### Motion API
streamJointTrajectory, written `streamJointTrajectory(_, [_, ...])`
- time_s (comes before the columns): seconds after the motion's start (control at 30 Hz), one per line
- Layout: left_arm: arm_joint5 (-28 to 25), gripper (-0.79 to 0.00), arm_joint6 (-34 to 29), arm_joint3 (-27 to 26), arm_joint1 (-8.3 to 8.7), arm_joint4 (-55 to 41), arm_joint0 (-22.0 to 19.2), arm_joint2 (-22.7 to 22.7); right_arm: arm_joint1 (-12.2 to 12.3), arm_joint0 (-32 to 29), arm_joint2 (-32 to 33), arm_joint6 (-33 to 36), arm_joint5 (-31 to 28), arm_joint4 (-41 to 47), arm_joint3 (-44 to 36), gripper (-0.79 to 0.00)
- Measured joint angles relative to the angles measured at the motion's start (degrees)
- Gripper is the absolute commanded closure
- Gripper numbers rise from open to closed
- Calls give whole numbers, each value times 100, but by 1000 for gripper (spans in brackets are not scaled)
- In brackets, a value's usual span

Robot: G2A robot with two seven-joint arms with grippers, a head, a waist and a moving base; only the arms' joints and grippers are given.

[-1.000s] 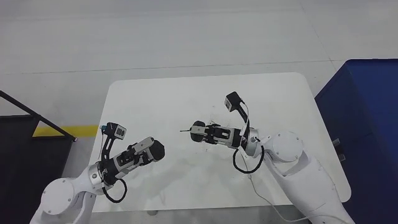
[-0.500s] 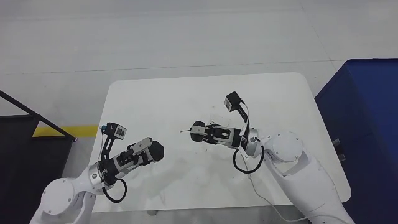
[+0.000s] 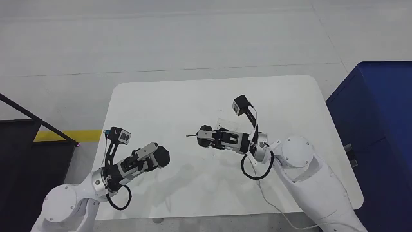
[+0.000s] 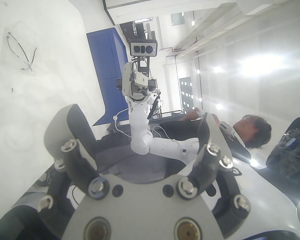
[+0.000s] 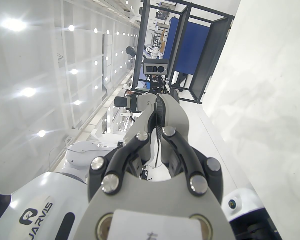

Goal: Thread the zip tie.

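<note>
A thin black zip tie (image 3: 192,135) sticks out of my right gripper (image 3: 201,135), which is shut on it above the middle of the white table (image 3: 283,96). In the right wrist view the zip tie (image 5: 156,123) runs as a dark strip between the closed fingers of the right gripper (image 5: 157,99). My left gripper (image 3: 161,156) hangs over the table's near left part, apart from the tie and pointing toward it. In the left wrist view the left gripper (image 4: 140,112) is open with nothing between its fingers (image 4: 73,126), and the right arm holds the zip tie (image 4: 153,106) farther off.
Several loose zip ties (image 4: 20,51) lie on a clear sheet on the table, seen in the left wrist view. A blue cabinet (image 3: 380,122) stands off the table's right side. A black frame (image 3: 26,148) stands off the left side.
</note>
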Motion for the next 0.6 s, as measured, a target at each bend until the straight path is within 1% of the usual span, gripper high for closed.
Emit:
streamJointTrajectory(0.17, [0,-785,0,0,0,0,0,0,1,-12,1,-18,-21,-29,-24,0])
streamJointTrajectory(0.27, [0,-785,0,0,0,0,0,0,48,-124,175,56,-167,-185,-117,0])
streamJointTrajectory(0.37, [0,-785,0,0,0,0,0,0,142,-296,714,272,-370,-70,-87,0])
streamJointTrajectory(0.5, [0,-785,0,0,0,0,0,0,291,-565,1732,553,-611,112,32,0])
streamJointTrajectory(0.6, [0,-785,0,0,0,0,0,0,376,-626,2466,577,-546,293,328,0])
